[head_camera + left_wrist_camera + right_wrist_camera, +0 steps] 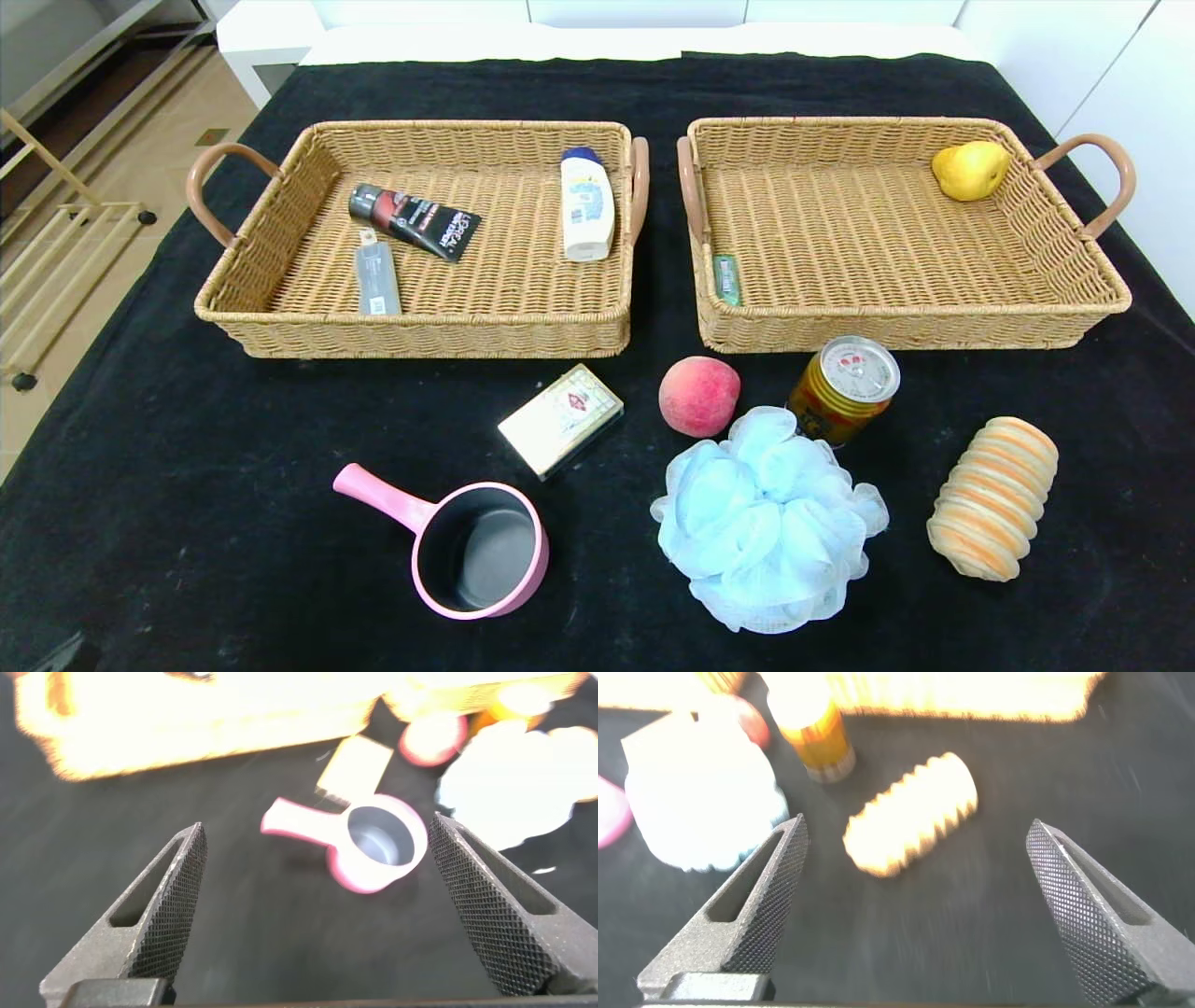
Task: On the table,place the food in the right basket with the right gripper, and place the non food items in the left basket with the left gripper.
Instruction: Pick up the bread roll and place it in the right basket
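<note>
On the table (140, 448), left to right: left basket (280, 308) holding a black tube (414, 221) with illegible white lettering; pink saucepan (478, 551); card box (560, 420); peach (698, 396); pouf (766, 518); can (843, 389); striped roll (994, 497); right basket (1074, 280). Left gripper (318, 905) and right gripper (915, 905): fingers spread, empty.

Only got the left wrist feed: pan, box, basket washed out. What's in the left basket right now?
Observer: Three things lie in the left basket: a black tube, a grey bottle and a white bottle.
Operator: Right basket?
Observer: The right basket holds a yellow pear in its far right corner and a green pack by its near left wall.
Operator: Right tool?
Observer: The right tool is open, facing the striped roll, not touching it.
</note>
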`<action>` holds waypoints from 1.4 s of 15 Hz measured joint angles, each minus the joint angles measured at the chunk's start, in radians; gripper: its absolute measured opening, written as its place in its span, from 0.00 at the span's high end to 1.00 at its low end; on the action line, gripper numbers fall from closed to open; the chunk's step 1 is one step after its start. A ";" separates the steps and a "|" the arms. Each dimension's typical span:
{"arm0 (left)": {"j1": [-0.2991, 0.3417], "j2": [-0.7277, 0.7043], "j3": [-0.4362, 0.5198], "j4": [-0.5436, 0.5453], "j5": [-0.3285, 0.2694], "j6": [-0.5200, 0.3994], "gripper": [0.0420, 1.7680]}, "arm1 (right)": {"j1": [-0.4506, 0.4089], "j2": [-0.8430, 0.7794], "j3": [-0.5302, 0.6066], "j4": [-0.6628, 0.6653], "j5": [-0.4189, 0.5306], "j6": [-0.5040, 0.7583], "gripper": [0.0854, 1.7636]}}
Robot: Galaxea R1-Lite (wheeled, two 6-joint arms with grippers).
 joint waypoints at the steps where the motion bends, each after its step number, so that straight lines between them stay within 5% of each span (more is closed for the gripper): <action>1: -0.041 0.069 -0.042 -0.022 -0.008 0.007 0.03 | 0.021 0.066 -0.023 -0.036 0.004 0.000 0.03; 6: -0.261 0.353 -0.197 -0.064 -0.014 0.034 0.03 | 0.233 0.337 -0.138 -0.140 -0.085 -0.001 0.03; 10: -0.345 0.547 -0.316 -0.080 -0.013 0.040 0.03 | 0.409 0.467 -0.229 -0.146 -0.246 0.000 0.03; 14: -0.395 0.662 -0.386 -0.087 -0.006 0.049 0.03 | 0.438 0.544 -0.246 -0.189 -0.288 0.006 0.03; 21: -0.398 0.686 -0.320 -0.134 -0.005 0.048 0.03 | 0.445 0.584 -0.247 -0.194 -0.307 0.005 0.03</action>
